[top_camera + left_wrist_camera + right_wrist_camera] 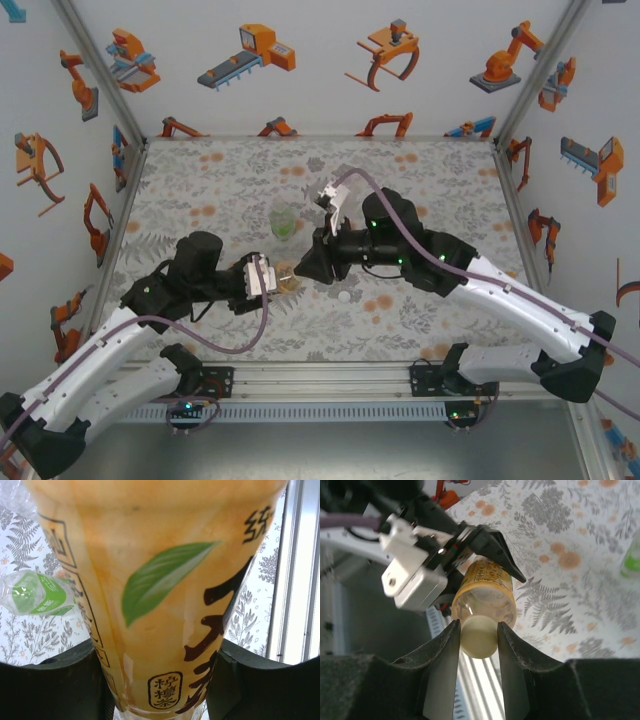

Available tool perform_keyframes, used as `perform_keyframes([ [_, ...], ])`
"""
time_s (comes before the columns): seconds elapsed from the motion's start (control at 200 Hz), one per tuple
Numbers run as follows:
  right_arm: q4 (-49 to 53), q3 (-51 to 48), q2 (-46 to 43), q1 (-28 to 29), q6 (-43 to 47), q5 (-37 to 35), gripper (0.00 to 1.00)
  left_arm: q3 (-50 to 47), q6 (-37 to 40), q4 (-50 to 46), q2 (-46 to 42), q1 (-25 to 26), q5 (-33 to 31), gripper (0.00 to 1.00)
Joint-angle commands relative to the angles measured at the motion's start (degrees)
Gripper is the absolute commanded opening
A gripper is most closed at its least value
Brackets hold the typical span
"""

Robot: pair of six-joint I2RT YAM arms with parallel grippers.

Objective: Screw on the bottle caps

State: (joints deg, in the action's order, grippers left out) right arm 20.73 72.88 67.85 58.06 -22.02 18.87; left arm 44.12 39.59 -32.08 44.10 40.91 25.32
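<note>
1. Left gripper [258, 277]: closed on the body of the yellow-orange bottle [487, 592], which is held clear of the table [430, 180], between the two arms.
2. Yellow-orange bottle: long axis is steeply tilted. The base is toward the left gripper and the mouth is pointed at the right gripper.
3. Green-tinted bottle [284, 222]: set on the table farther back, apart from both grippers, and seen uncapped from above.
4. Pale yellow cap [479, 637]: placed at the mouth of the held bottle, its axis judged in line with the bottle's. Whether the threads are engaged cannot be told.
5. Right gripper [479, 645]: closed on the pale yellow cap, pinched across its rim. It is the nearer arm for the twisting move, which is judged to turn about the bottle's long axis.
6. White cap [345, 296]: left lying on the table below the right gripper.
</note>
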Motion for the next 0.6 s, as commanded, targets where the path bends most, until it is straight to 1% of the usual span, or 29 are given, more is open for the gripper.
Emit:
perform_keyframes([
  [0.0, 4.6, 0.9, 1.0, 0.8, -21.4, -6.2, 0.16, 1.1, -0.8, 3.8, -1.0, 0.2, -0.6, 0.00],
  [0.06, 4.0, 0.1, 0.9, 0.8, -26.5, -6.7, 0.16, 1.1, -0.8, 3.9, -1.0, 0.1, -0.5, 0.00],
  [0.12, 3.4, -0.3, 1.0, 0.8, -29.6, -7.4, 0.17, 1.1, -0.8, 3.9, -0.9, 0.2, -0.5, 0.00],
  [0.245, 4.3, 0.5, 1.4, 0.8, -29.2, -8.7, 0.20, 1.2, -0.8, 3.9, -0.7, 0.2, -0.4, 0.00],
  [0.315, 3.8, 0.8, 1.0, 0.8, -27.8, -9.8, 0.27, 1.1, -0.8, 3.9, -0.9, 0.2, -0.3, 0.00],
  [0.456, 3.4, 2.3, -0.3, 0.8, -20.0, -12.2, 0.45, 1.1, -0.7, 3.9, -0.8, 0.2, -0.1, 0.00],
  [0.526, 3.9, 3.7, -0.4, 0.8, -13.1, -12.4, 0.53, 1.1, -0.7, 3.9, -0.8, 0.1, 0.1, 0.00],
  [0.596, 4.8, 5.6, -0.1, 0.8, -5.0, -11.0, 0.59, 1.1, -0.7, 3.9, -0.7, 0.2, 0.3, 0.00],
])
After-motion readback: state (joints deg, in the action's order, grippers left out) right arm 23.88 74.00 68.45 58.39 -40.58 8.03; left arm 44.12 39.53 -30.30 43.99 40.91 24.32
